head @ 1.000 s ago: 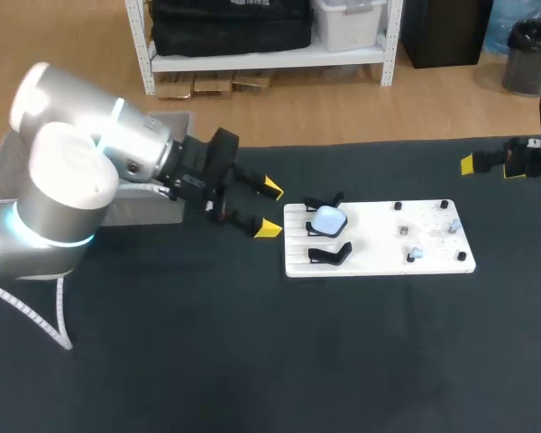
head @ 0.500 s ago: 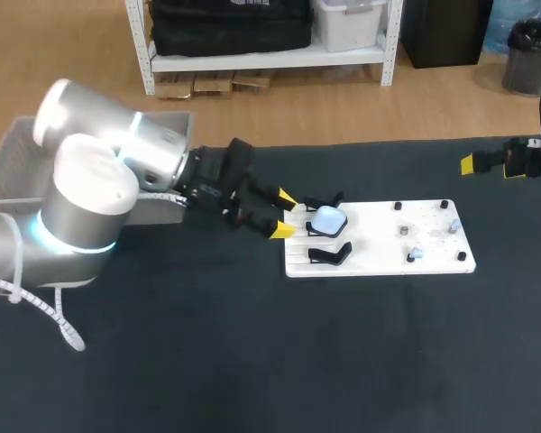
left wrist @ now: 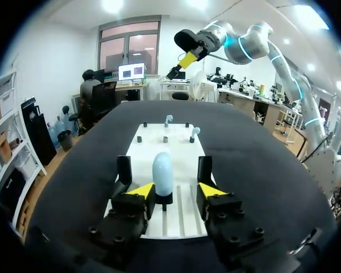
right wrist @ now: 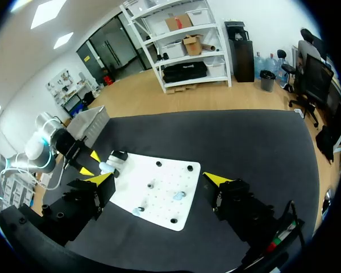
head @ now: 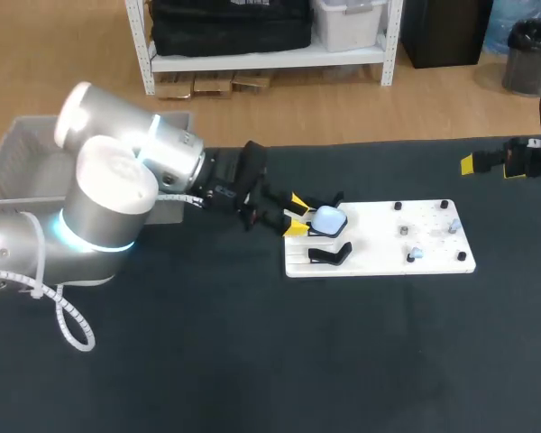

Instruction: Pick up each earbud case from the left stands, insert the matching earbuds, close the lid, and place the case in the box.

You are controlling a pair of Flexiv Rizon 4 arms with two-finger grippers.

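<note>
Left pincer (left wrist: 177, 190) apart around earbud case (left wrist: 162, 173), contact unclear, empty black stand (head: 329, 255) beside, right pincer (right wrist: 158, 180) apart

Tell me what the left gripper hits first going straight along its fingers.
The pale blue earbud case, centred just ahead of the left gripper, whose fingers are open. Depth is unclear; the tips may already flank it.

My right gripper (right wrist: 159, 178) hangs over the table (right wrist: 256, 142), fingers spread wide. Ahead of it lies the white board (right wrist: 159, 193), with an earbud (right wrist: 176, 195) standing on it. At the board's far end, my left gripper (right wrist: 90, 163) is up against the pale case (right wrist: 106, 166).
</note>
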